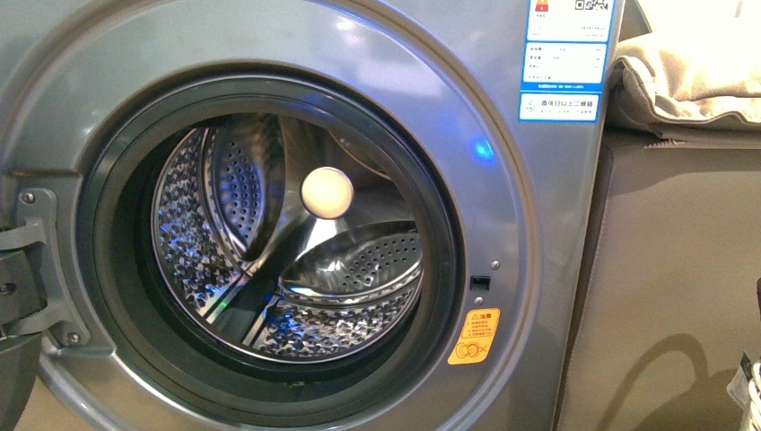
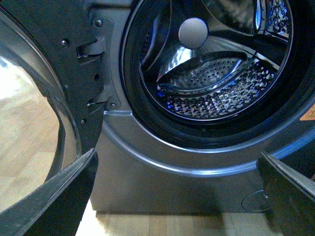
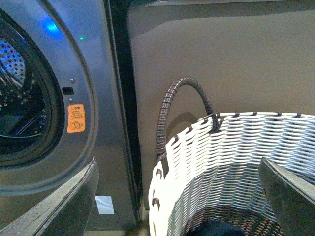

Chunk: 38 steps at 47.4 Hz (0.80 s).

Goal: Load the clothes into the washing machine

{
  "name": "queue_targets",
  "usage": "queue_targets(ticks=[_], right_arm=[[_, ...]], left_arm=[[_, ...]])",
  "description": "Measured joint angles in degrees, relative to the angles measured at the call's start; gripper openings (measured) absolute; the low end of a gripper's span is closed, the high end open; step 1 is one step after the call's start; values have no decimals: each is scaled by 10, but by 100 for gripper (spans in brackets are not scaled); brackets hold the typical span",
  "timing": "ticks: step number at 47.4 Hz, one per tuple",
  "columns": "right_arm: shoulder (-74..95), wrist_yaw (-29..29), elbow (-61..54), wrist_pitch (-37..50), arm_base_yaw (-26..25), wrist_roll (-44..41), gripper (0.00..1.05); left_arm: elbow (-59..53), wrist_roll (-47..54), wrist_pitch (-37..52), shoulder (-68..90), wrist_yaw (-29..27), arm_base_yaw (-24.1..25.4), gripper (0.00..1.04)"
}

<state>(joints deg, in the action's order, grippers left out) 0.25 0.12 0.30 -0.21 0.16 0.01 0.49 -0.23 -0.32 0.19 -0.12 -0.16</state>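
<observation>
The silver-grey washing machine (image 1: 529,233) fills the front view, its porthole open and the perforated steel drum (image 1: 287,242) holding no clothes. It also shows in the left wrist view (image 2: 162,172) and the right wrist view (image 3: 93,73). A dark bit of the clothes (image 3: 216,228) shows at the bottom of a white woven basket (image 3: 236,162). My right gripper (image 3: 179,196) is open above the basket's near wall, next to the washer's right side. My left gripper (image 2: 177,196) is open and empty, low in front of the washer below the porthole.
The washer's open door (image 2: 44,98) hangs at the left. A grey-brown cabinet (image 1: 682,269) stands to the right of the washer, with a beige folded cloth (image 1: 691,81) on top. The basket has a dark wrapped handle (image 3: 170,105). Light wood floor (image 2: 162,226) lies below the washer.
</observation>
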Motion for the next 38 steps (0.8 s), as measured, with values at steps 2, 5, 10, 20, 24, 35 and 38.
queue_targets(ticks=[2,5,10,20,24,35,38], right_arm=[[0,0,0,0,0,0,97],[0,0,0,0,0,0,97],[0,0,0,0,0,0,97],[0,0,0,0,0,0,97],[0,0,0,0,0,0,97],[33,-128,0,54,-49,49,97],[104,-238,5,137,-112,95,97]], left_arm=[[0,0,0,0,0,0,98],[0,0,0,0,0,0,98],[0,0,0,0,0,0,98],[0,0,0,0,0,0,98],[0,0,0,0,0,0,98],[0,0,0,0,0,0,98],[0,0,0,0,1,0,98]])
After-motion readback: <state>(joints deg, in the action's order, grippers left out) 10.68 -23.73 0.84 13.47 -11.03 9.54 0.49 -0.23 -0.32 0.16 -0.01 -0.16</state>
